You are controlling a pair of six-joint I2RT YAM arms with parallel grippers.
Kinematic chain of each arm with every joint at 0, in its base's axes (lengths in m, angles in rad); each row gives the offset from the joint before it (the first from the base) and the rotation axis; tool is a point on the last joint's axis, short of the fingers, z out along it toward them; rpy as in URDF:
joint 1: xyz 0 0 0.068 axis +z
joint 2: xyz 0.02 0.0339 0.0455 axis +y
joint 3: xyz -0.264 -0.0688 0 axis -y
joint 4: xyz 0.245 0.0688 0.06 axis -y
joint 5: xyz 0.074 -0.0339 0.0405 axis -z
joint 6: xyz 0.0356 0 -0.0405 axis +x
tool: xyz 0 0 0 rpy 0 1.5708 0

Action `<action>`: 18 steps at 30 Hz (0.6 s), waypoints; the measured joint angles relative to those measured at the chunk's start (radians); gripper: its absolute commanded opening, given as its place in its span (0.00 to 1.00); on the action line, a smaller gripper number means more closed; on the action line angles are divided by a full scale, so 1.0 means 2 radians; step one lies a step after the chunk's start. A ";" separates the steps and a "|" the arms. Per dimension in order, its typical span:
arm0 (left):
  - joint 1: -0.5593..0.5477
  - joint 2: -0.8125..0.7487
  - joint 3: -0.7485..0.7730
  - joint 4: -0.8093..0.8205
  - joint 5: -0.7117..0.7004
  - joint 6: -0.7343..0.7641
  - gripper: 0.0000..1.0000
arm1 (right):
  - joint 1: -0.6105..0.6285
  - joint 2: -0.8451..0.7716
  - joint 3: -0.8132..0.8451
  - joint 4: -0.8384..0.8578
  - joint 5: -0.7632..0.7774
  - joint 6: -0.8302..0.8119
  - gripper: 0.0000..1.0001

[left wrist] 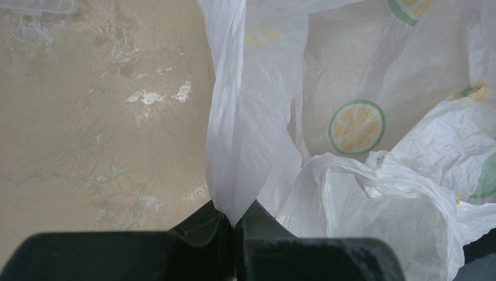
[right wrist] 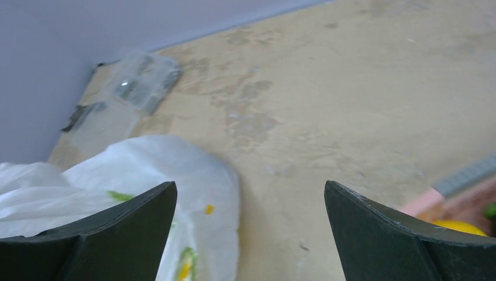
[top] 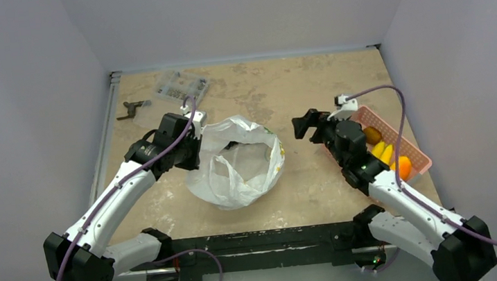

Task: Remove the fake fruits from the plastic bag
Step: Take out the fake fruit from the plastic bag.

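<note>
My left claw (left wrist: pixel 234 223) pinched the bag (top: pixel 241 165) rim at desk (top: pixel 309 85) centre; my right claw (right wrist: pixel 250 231) hung wide open. The fruits (top: pixel 402 166) lay in the basket (top: pixel 423 159). Risk: thin plastic could slip or tear under pull.

Pink basket (top: pixel 423 157) right, clear box (top: pixel 181 85) far left.

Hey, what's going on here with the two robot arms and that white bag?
The left gripper is shut on a fold at the edge of the plastic bag, holding its mouth up and open. The right gripper is open and holds nothing, hanging over the table between the bag and the pink basket. Several fake fruits, orange and yellow, lie in that basket. Something dark shows inside the bag from above.
</note>
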 measured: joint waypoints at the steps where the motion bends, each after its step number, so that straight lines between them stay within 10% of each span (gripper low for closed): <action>1: 0.000 0.000 0.000 0.000 0.000 0.000 0.00 | 0.018 0.005 0.008 0.008 -0.006 -0.007 0.95; 18: 0.000 0.006 0.000 0.000 0.000 0.000 0.00 | 0.318 0.186 0.038 0.165 0.000 0.019 0.54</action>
